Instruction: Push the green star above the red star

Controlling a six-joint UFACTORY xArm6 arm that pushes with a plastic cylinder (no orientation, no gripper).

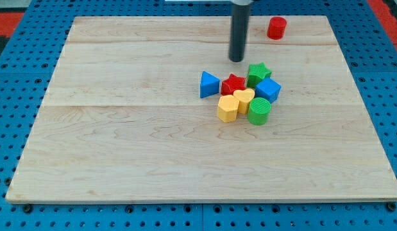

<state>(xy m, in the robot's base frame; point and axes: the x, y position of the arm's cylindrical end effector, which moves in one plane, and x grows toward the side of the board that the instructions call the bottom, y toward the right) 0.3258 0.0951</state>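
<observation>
Tip-wise, my tip [236,59] holds nothing near the top edge; green star [258,73] sits right of red star [233,84], not above yet.

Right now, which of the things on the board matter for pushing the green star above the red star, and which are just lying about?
For the job:
green star
red star
my tip, toward the view's top from the red star, left of the green star

Lying about:
blue triangle
blue cube
yellow heart
yellow hexagon
green cylinder
red cylinder
</observation>
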